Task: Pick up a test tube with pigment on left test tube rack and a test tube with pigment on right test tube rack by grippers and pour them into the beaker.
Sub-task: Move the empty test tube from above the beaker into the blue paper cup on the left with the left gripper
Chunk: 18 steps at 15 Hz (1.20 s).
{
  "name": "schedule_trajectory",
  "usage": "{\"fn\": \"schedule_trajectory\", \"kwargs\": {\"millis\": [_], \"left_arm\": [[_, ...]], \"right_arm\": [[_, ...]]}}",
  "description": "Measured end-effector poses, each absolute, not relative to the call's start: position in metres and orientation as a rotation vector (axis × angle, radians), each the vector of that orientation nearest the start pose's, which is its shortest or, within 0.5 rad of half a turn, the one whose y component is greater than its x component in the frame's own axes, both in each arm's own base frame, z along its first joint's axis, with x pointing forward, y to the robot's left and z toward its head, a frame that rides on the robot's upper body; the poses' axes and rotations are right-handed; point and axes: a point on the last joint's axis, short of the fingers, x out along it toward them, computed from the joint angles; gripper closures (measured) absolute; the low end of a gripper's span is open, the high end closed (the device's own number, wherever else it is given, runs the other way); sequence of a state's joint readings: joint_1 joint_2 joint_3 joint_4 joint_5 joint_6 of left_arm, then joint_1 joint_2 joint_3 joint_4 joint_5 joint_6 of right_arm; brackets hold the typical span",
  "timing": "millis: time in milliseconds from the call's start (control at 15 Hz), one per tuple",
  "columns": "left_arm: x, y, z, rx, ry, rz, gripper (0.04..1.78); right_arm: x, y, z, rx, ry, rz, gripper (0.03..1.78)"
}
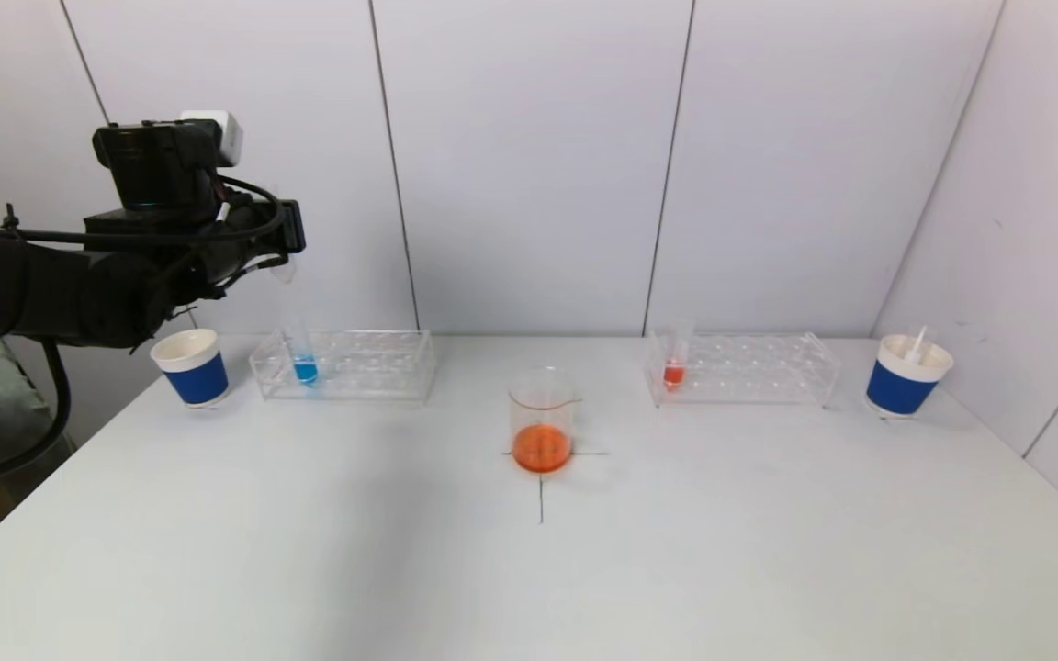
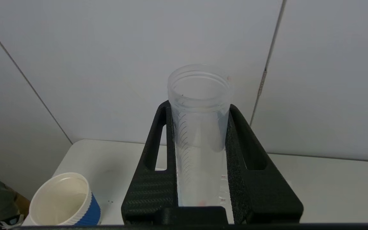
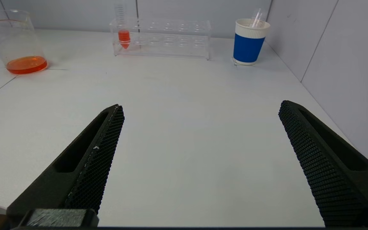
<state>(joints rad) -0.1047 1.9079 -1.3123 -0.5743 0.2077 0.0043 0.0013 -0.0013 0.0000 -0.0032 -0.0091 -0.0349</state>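
**A:** The left gripper (image 1: 283, 262) is up above the near-left end of the left test tube rack (image 1: 345, 364), jaws clamped on a clear test tube (image 1: 295, 321) near its open mouth.

**B:** Upright tube, empty by the look of it; the blue-filled tube is standing in the left rack.

**A:** On the left wrist camera the tube (image 2: 200, 134) is squeezed tight between both fingers (image 2: 153, 179).

**B:** And the right gripper (image 3: 200, 159)?

**A:** Spread wide, holding nothing, up over bare table (image 1: 529, 569), well short of the right test tube rack (image 1: 745, 367).

**B:** The red-filled tube (image 1: 674, 367) stands in that rack's left end. The beaker (image 1: 542, 431), with orange liquid, sits between the racks, and a blue cup (image 1: 194, 367) stands just left of the left rack.
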Motion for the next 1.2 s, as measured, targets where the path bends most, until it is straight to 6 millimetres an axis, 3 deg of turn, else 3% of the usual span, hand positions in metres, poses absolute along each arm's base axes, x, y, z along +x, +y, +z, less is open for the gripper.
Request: {"fn": "schedule_trajectory", "kwargs": {"millis": [600,1200], "left_arm": [[0.405,0.077,0.235,-0.006,0.025,0.285,1.37],[0.434,0.131,0.181,-0.037,0.090,0.383,1.37]], "right_arm": [[-0.023,0.000,0.076,-0.035,-0.004,-0.008,0.05],[-0.023,0.000,0.076,-0.035,-0.004,-0.008,0.05]]}}
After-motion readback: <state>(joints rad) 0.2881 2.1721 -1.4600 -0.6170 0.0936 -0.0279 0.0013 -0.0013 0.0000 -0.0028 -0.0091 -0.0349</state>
